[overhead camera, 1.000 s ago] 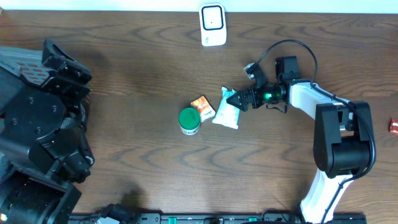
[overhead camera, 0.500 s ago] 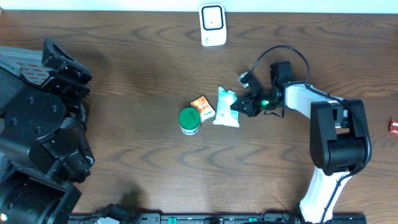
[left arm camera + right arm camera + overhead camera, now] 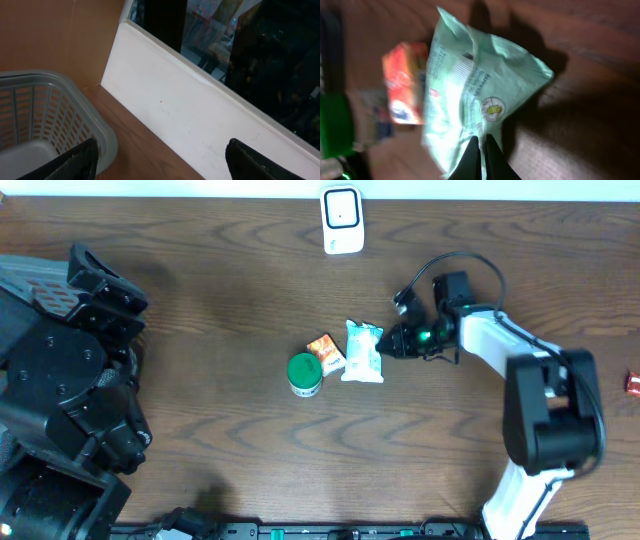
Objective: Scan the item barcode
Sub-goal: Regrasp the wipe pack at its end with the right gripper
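A pale green pouch [image 3: 362, 352] lies at the table's middle, with printed text and a small round seal showing in the right wrist view [image 3: 475, 95]. My right gripper [image 3: 392, 340] is at the pouch's right edge. In its own view the gripper [image 3: 481, 140] is shut, its two dark fingers pinching a fold of the pouch. The white scanner [image 3: 341, 220] stands at the far edge, well behind the pouch. My left gripper [image 3: 161, 150] is open and holds nothing, far off to the left.
An orange packet [image 3: 325, 352] and a green-lidded jar [image 3: 304, 374] lie just left of the pouch. A grey plastic basket [image 3: 75, 110] sits by the left arm [image 3: 70, 380]. A small red item [image 3: 633, 383] is at the right edge.
My right gripper went from open to shut on the pouch's right edge. The pouch turned more upright and shifted slightly. The left arm has not moved.
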Motion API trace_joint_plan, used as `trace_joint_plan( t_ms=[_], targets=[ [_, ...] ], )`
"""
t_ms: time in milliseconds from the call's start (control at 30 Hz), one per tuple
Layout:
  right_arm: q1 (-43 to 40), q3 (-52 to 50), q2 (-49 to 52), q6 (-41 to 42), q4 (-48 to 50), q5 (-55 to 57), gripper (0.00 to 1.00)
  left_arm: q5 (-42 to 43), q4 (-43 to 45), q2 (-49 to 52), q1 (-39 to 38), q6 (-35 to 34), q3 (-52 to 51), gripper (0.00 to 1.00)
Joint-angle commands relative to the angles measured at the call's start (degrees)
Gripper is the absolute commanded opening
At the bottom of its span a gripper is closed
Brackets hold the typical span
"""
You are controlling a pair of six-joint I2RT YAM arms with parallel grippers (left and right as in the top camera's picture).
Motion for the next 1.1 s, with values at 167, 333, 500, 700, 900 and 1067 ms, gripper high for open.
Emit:
trace_joint_plan(
  t_ms=[167,333,500,700,900,1067],
  targets=[
    [0.63,0.33,-11.21,0.85,2.67,5.22,0.9,-0.9,0.02,-0.11,0.24,0.81,0.2,0.81],
    [0.76,0.35,-5.62,-4.17,8.35,3.17,0.99,-0.9,0.02,-0.11,0.24,0.81,0.2,0.82],
    [0.81,3.26,2.25,-7.08,11.69,2.16,0.99,-0.9,0.02,-0.11,0.24,0.81,0.2,0.82],
    [0.94,6.99,8.44,-10.93,10.8,-2.75,0.99,-0.9,0.02,-0.11,0.24,0.81,0.17,0.82],
    [1.16,7.06,9.49,-21.86,2.84,-7.23,0.99,-0.9,0.02,-0.11,0.24,0.81,0.17,0.81],
    [1.29,7.06,9.51,-30.64,-4.85,-5.31,0.99,-0.87,0.02,-0.11,0.24,0.81,0.17,0.81]
  ],
)
